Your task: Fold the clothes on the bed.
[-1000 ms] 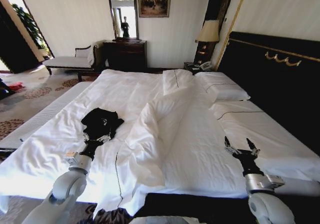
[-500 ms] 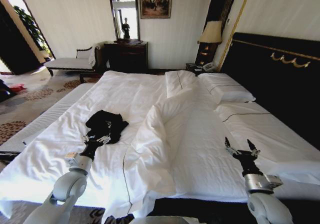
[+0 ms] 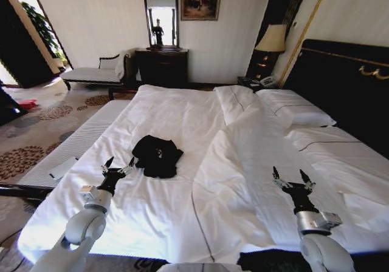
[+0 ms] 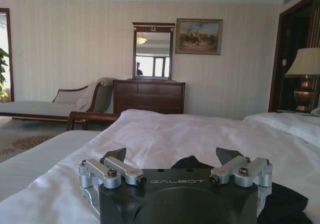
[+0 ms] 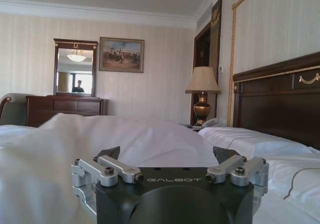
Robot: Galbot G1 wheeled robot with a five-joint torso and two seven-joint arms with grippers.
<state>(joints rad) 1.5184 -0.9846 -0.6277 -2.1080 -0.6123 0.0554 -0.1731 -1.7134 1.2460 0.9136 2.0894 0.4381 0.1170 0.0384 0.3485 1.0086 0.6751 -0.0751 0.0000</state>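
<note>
A crumpled black T-shirt (image 3: 157, 155) lies on the white bed (image 3: 182, 117), left of the middle. My left gripper (image 3: 119, 164) hovers open just short of the shirt's near left edge, nothing between its fingers. From the left wrist view the same gripper (image 4: 172, 156) frames the black clothes (image 4: 280, 204) lying just beyond it. Over the right half of the bed my right gripper (image 3: 289, 178) is open and empty. The right wrist view has that gripper (image 5: 166, 154) above the rumpled white duvet (image 5: 75, 149).
A raised ridge of duvet (image 3: 219, 163) runs down the bed between the arms. Pillows (image 3: 292, 108) lie against the dark headboard (image 3: 346, 84). A chaise bench (image 3: 94, 73), a dresser (image 3: 161, 65) with mirror and a lamp (image 3: 270, 41) stand along the far wall. Patterned carpet (image 3: 36, 132) lies to the left.
The whole view has shifted right, so the camera moved leftwards. The shirt now sits nearer the picture's middle. Both grippers keep their open pose and hold nothing.
</note>
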